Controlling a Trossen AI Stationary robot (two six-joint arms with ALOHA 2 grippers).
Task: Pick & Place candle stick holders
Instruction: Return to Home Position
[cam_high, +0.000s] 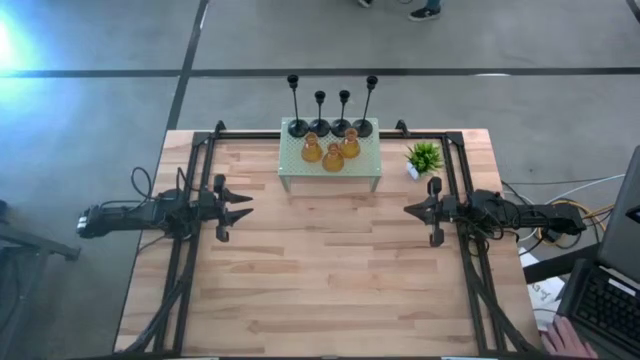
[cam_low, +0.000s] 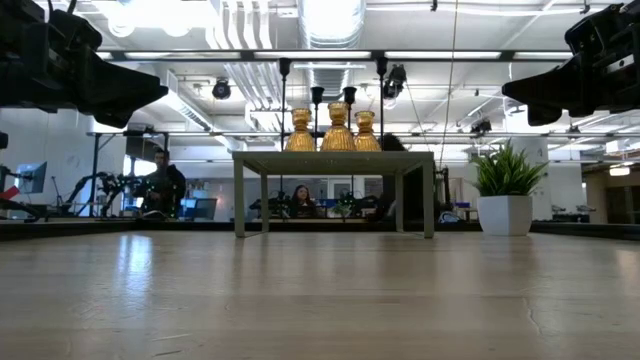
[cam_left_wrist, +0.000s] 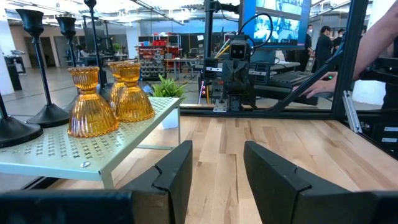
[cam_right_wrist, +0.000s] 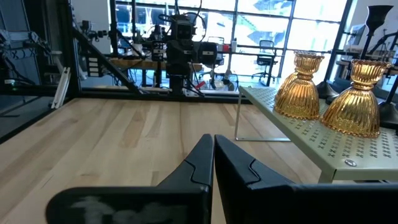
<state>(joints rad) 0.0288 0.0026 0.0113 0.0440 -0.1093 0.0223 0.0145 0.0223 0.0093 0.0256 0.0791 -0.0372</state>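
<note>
The high view looks straight down on the whole tabletop (cam_high: 330, 290). The low view sits at tabletop level, facing the shelf (cam_low: 335, 157). The wrist views look from close behind the left end effector (cam_left_wrist: 217, 152) and right end effector (cam_right_wrist: 213, 142), facing each other; all share the shelf.

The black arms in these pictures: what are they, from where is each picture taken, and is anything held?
They are two robot arms at a wooden table. One picture looks straight down, one looks level across the table, and two come from cameras on the wrists. On a small pale green shelf stand four black candle holders and three amber glass holders; a small plant is beside it. The left gripper is open, the right gripper is shut, and neither holds anything.
</note>
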